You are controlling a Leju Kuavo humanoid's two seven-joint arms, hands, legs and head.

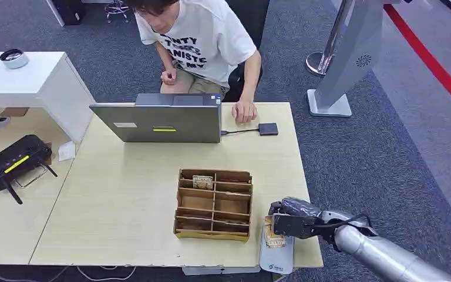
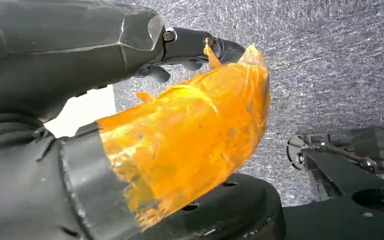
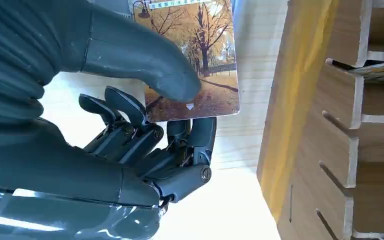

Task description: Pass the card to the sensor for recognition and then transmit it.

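Right hand (image 1: 290,222) sits just beside the wooden organizer (image 1: 214,204), on its right side. Thumb (image 3: 145,60) presses on the card (image 3: 200,60), fingers (image 3: 130,125) curl under its edge: a pinch, but shallow. The card lies over a flat white-grey device (image 1: 276,254) next to the organizer, at the surface (image 1: 123,194) edge; probably the sensor, can't confirm.

Risks:
- Thumb only reaches partway across, so the card can pivot or slide out on lift.
- Organizer wall is very close; a sideways swing clips it and knocks the card loose.
- Device overhangs the surface edge; a downward push could tip it off.

Left hand (image 2: 190,45) hangs over the floor; orange tape hides the fingers, can't tell its state.
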